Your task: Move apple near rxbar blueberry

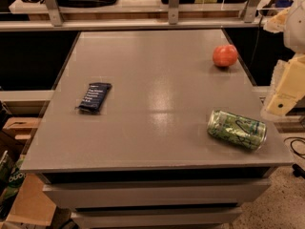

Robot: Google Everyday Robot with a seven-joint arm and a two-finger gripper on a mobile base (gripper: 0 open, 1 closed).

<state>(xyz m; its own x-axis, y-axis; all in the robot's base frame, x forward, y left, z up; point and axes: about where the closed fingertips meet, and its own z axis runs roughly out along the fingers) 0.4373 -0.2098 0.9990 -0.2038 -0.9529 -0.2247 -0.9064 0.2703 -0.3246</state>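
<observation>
The apple (pixel 225 55) is small, round and red-orange. It sits on the grey table (pixel 157 80) near the far right corner. The rxbar blueberry (pixel 95 97) is a flat dark navy wrapper with white lettering. It lies on the left side of the table, far from the apple. My gripper (pixel 280 101) is a cream-coloured shape at the right edge of the view. It is just past the table's right edge, to the right of and nearer than the apple, touching neither thing and holding nothing I can see.
A green drink can (pixel 237 129) lies on its side near the table's front right corner. A shelf with metal posts (pixel 172 4) runs behind the table. Boxes and bags (pixel 14 185) stand on the floor at the left.
</observation>
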